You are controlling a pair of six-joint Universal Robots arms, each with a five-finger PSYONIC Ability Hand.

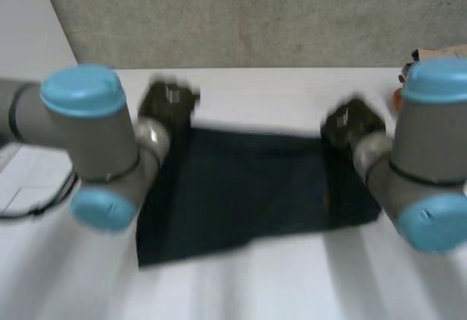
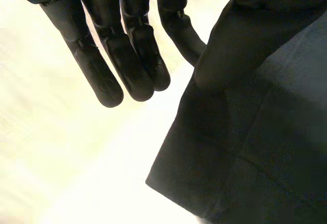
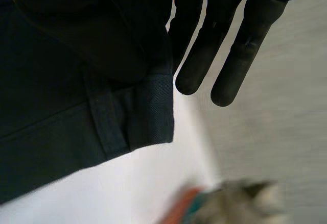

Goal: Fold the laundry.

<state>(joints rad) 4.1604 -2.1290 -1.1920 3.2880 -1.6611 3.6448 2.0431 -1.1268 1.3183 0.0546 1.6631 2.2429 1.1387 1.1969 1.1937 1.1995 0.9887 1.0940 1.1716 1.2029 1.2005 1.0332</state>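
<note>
A dark navy cloth (image 1: pixel 255 189) hangs spread in the air above the white table (image 1: pixel 292 90), its near edge toward me. My left hand (image 1: pixel 166 105) is at the cloth's far left corner. In the left wrist view that hand (image 2: pixel 127 55) has straight fingers, and the thumb and one bent finger pinch the cloth (image 2: pixel 265 147) at its edge, just above a hemmed corner. My right hand (image 1: pixel 352 125) is at the far right corner. In the right wrist view the hand (image 3: pixel 230 45) pinches the cloth (image 3: pixel 61 96) between thumb and fingers beside the hemmed corner.
A grey concrete wall (image 1: pixel 255 14) stands behind the table. An orange and grey object (image 1: pixel 400 95) sits at the table's far right, close to my right arm; it also appears beyond the fingertips in the right wrist view (image 3: pixel 219 206).
</note>
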